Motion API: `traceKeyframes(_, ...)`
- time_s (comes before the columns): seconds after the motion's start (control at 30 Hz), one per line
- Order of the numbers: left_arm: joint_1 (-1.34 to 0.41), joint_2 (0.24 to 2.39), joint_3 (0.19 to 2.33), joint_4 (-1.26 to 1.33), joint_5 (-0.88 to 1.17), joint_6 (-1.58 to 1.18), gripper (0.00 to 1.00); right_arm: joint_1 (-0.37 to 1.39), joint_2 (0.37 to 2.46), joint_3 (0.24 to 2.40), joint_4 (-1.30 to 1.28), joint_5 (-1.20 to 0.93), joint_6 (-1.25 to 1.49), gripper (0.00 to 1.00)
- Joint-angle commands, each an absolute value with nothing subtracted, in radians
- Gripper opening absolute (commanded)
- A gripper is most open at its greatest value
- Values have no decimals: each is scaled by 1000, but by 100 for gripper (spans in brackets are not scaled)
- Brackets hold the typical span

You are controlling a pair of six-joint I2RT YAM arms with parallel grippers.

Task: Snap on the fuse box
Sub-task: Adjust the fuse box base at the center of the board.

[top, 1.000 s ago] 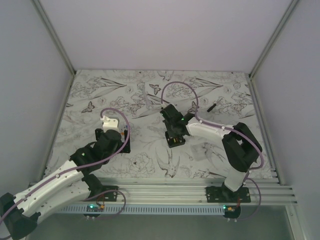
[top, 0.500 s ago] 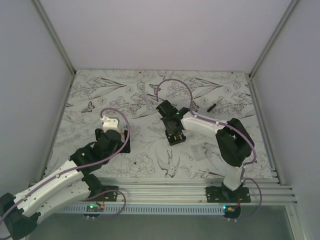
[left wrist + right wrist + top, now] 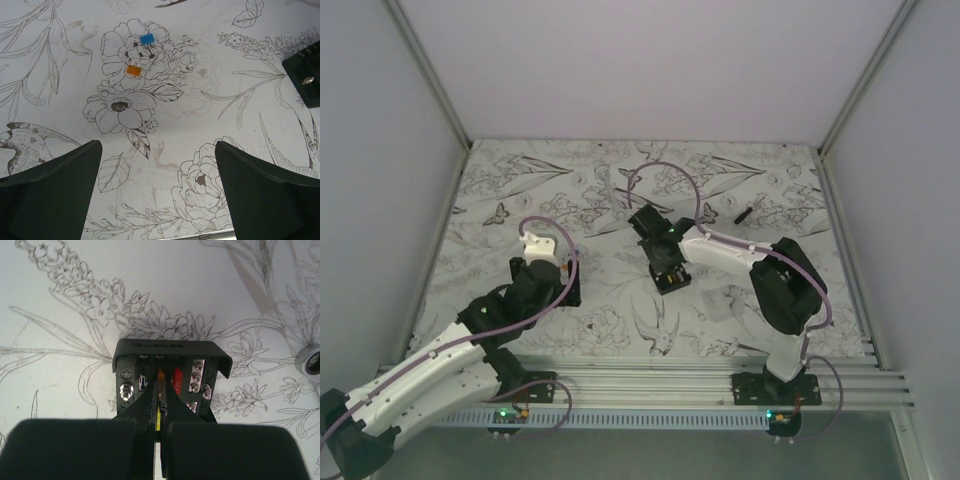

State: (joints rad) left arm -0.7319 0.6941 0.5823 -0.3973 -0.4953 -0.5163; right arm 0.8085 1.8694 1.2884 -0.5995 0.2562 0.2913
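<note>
The right tool (image 3: 161,386) is pinched narrow, its jaws together, and its tips reach down into the fuse box (image 3: 170,347). The box sits directly under and just ahead of this tool on the flower-printed tabletop (image 3: 60,285). The tips meet an orange piece (image 3: 160,375) in the middle slot; whether it is gripped or only touched I cannot tell. Just right of the tips stands a red piece (image 3: 177,380), and a yellowish piece (image 3: 158,421) shows between the fingers further back. Metal screws (image 3: 126,390) flank the slots on both sides of the tool, and the box's raised black wall stands beyond the tips. Far to the tool's right, at the edge of the wrist view, lies a grey metal ring-shaped end (image 3: 311,360), well apart from the box. In the overhead view a short black stick (image 3: 745,213) lies beyond and to the right of this tool, also apart.

The left tool (image 3: 157,146) is spread wide and holds nothing, poised over the printed tabletop. Ahead of it and slightly left, a small blue chip (image 3: 146,39) and a loose orange chip (image 3: 133,70) lie near each other. Far to its right a black part with a screw head (image 3: 304,75) pokes into view
</note>
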Motion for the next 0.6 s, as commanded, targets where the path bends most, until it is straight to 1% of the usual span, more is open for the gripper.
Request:
traceKeyframes(0.0, -727, 676, 568, -420, -499, -526, 100, 867, 1955, 1218, -809, 126, 314, 0)
traceKeyframes(0.13, -727, 672, 567, -422, -498, -526, 100, 891, 1939, 1220, -831, 129, 331, 0)
traceKeyframes(0.27, -727, 669, 566, -422, -497, -526, 100, 893, 1930, 1204, -829, 178, 340, 0)
traceKeyframes(0.57, -727, 668, 566, -422, -499, -527, 100, 835, 2036, 1152, -729, 170, 302, 0)
